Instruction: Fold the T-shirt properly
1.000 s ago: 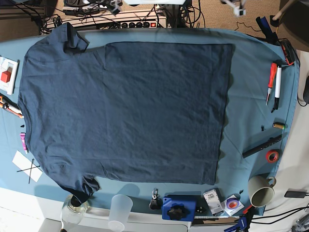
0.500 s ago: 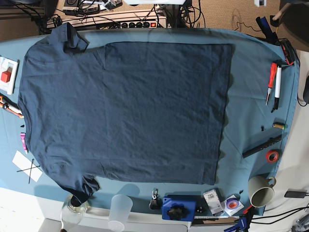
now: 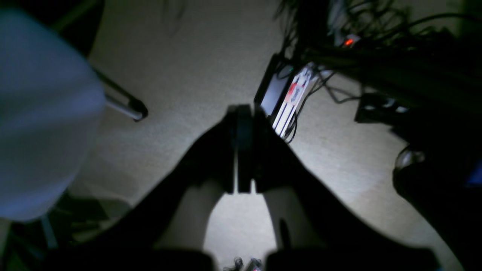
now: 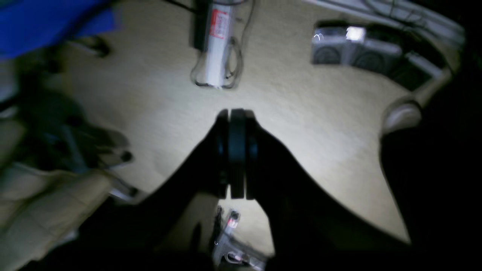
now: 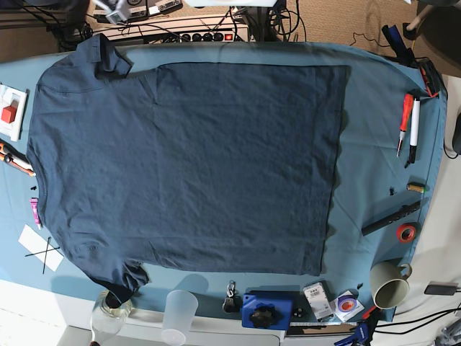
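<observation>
The dark navy T-shirt (image 5: 187, 158) lies spread flat on the teal table cloth (image 5: 374, 144), collar at the left edge and hem to the right. Its two short sleeves (image 5: 108, 54) sit at the upper and lower left. In the left wrist view my left gripper (image 3: 244, 109) is shut and empty, hanging over carpet beyond the table. My right gripper (image 4: 237, 113) is likewise shut on nothing above the floor. Neither gripper touches the shirt. In the base view only a pale bit of the right arm (image 5: 114, 9) shows at the top edge.
Pens (image 5: 410, 130), a black bar (image 5: 392, 218) and a red tape roll (image 5: 407, 232) lie right of the shirt. A mug (image 5: 389, 285), a plastic cup (image 5: 178, 313) and a blue tool (image 5: 266, 310) line the front edge. A white box (image 5: 11, 112) sits at the left.
The pale arm parts at the top edge have slid outward, one leftward, the other off the right side. The T-shirt has not moved.
</observation>
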